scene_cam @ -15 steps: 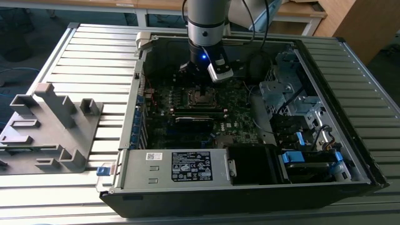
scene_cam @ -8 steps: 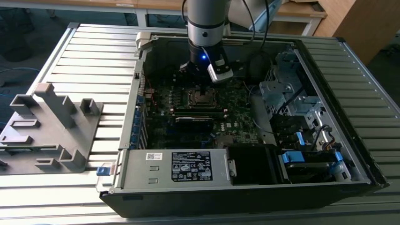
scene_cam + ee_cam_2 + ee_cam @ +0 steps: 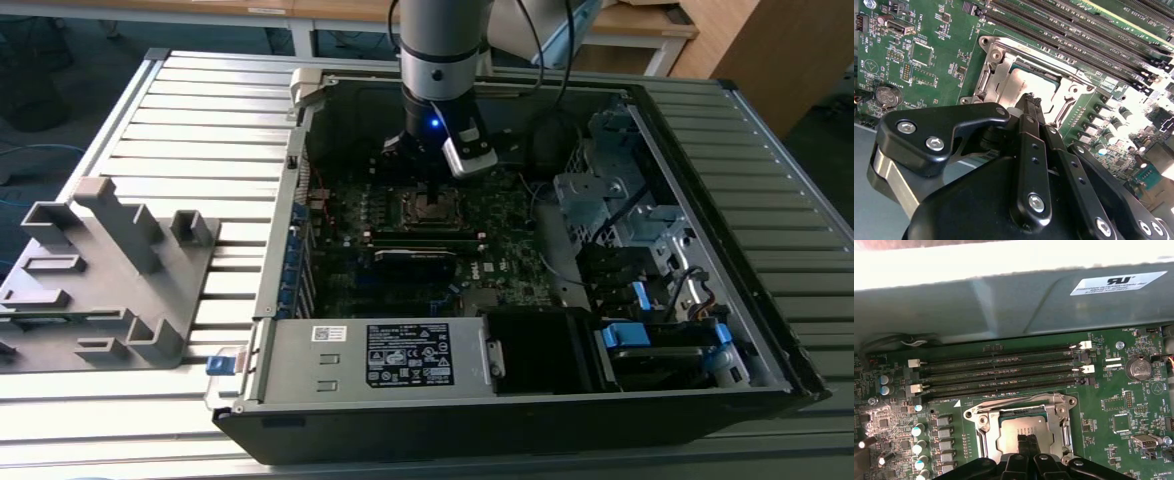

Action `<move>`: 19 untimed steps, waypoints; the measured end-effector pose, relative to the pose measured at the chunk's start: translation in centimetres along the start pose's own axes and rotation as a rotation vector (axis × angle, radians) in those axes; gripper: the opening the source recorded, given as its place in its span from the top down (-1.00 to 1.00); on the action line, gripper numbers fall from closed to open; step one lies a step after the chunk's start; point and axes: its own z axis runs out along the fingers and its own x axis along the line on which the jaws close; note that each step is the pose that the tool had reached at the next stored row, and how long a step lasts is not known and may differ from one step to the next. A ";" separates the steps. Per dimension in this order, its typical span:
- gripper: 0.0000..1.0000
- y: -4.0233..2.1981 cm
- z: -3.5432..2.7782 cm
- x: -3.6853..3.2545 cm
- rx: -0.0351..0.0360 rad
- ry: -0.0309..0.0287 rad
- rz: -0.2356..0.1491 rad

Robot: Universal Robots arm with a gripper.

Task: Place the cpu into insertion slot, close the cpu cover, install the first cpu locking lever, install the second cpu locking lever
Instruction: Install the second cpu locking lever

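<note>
Fingertips of the gripper (image 3: 1028, 444) sit pressed together, nothing between them, poised directly above the cpu (image 3: 1021, 432), whose dull metallic top shows through the window of the cpu cover (image 3: 1060, 425). In both wrist views the cover lies flat over the insertion slot (image 3: 985, 439), with the chip seated inside. In the second wrist view the closed gripper (image 3: 1030, 102) hangs over the edge of the cover's window, the cpu (image 3: 1026, 82) and cpu cover (image 3: 1069, 95) just beyond its tips; whether they touch the metal cannot be told. Long black memory slots (image 3: 999, 375) run beside the socket on the green motherboard (image 3: 1104, 390), and a coin cell battery (image 3: 1138, 368) sits further off. In the exterior view the arm (image 3: 441, 60) reaches down into the open computer case (image 3: 694, 180), which lies on a slatted metal table (image 3: 200, 120), with a grey plastic fixture (image 3: 107, 270) at the exterior view's left.
</note>
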 end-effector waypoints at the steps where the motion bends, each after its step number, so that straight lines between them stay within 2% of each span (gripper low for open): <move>1: 0.79 0.00 -0.02 0.00 0.0000 0.0000 0.000; 19: 0.79 0.00 -0.37 -0.02 0.0001 0.0000 0.000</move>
